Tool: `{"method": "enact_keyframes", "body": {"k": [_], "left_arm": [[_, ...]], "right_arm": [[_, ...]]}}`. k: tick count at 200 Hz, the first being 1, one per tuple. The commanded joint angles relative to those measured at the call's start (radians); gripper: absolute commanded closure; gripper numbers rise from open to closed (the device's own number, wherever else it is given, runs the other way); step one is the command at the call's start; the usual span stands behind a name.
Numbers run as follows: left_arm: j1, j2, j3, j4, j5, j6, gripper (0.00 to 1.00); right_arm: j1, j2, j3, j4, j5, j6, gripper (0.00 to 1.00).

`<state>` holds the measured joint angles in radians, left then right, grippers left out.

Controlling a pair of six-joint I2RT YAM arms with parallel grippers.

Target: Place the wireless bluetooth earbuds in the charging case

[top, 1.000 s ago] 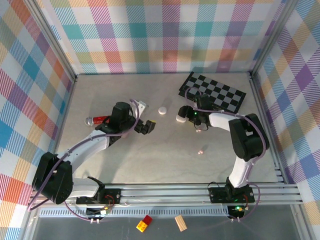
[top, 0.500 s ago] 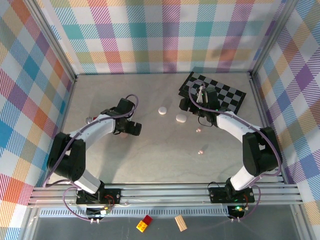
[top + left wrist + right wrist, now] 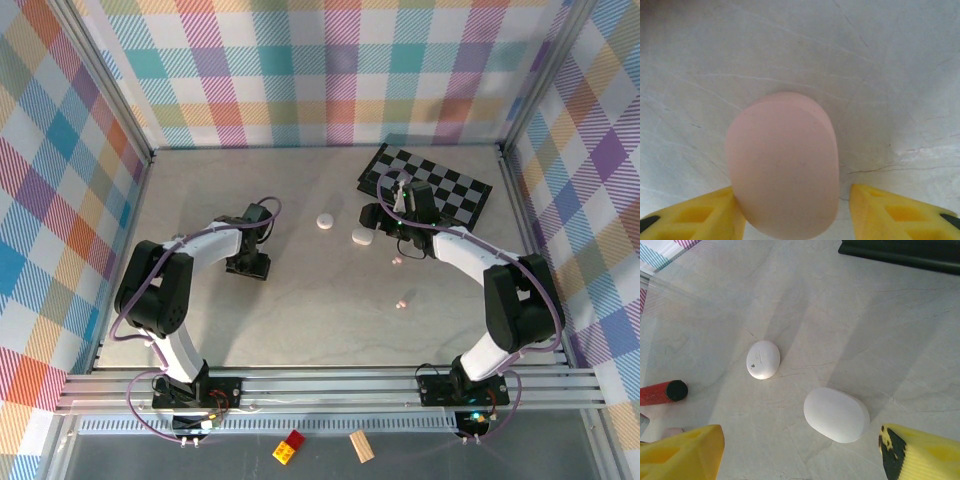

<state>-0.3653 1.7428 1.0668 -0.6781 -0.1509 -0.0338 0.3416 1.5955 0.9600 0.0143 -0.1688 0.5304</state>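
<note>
1. Two tiny pale pink plastic earbuds [image 3: 397, 261] lie loose on the grey desk [image 3: 300, 330], right of centre. They are well apart from the pale pink pebble-shaped charging case [image 3: 782, 175] in the desk's left half.
2. Handling, as judged: each earbud is light, hard and smooth, so it is apt to roll or slip. A gentle pinch across the widest part suits it.
3. Left gripper [image 3: 795, 210]: the arm curls inward with the wrist pointing down. The jaws straddle the pink case, one pad touching it and the other just apart.
4. Right gripper [image 3: 800, 455]: the arm bends toward the far right corner beside the black-and-grey chequered mat [image 3: 465, 195]. The jaws are spread and empty, facing a white oval case [image 3: 836, 415].
</note>
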Motion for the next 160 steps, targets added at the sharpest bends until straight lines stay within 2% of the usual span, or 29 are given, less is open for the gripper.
{"method": "enact_keyframes", "body": {"k": [1, 13, 45, 91, 114, 160], "left_arm": [[0.008, -0.001, 0.03, -0.017, 0.003, 0.002, 0.53], [0.008, -0.001, 0.029, -0.014, 0.001, 0.006, 0.57], [0.007, -0.019, 0.018, 0.011, 0.003, 0.023, 0.6], [-0.037, -0.091, -0.002, 0.118, 0.029, 0.096, 0.6], [-0.067, -0.132, -0.019, 0.189, 0.076, 0.138, 0.6], [-0.127, -0.241, -0.079, 0.347, 0.239, 0.237, 0.61]], "right_arm": [[0.01, -0.028, -0.013, 0.003, -0.021, -0.011, 0.2], [0.01, -0.031, -0.013, 0.003, -0.025, -0.007, 0.2], [0.01, -0.056, -0.021, -0.007, -0.045, -0.003, 0.2], [0.01, -0.114, -0.05, -0.036, -0.119, -0.005, 0.2], [0.01, -0.149, -0.064, -0.051, -0.176, 0.002, 0.2], [0.01, -0.16, -0.017, -0.138, -0.336, 0.021, 0.2]]}}
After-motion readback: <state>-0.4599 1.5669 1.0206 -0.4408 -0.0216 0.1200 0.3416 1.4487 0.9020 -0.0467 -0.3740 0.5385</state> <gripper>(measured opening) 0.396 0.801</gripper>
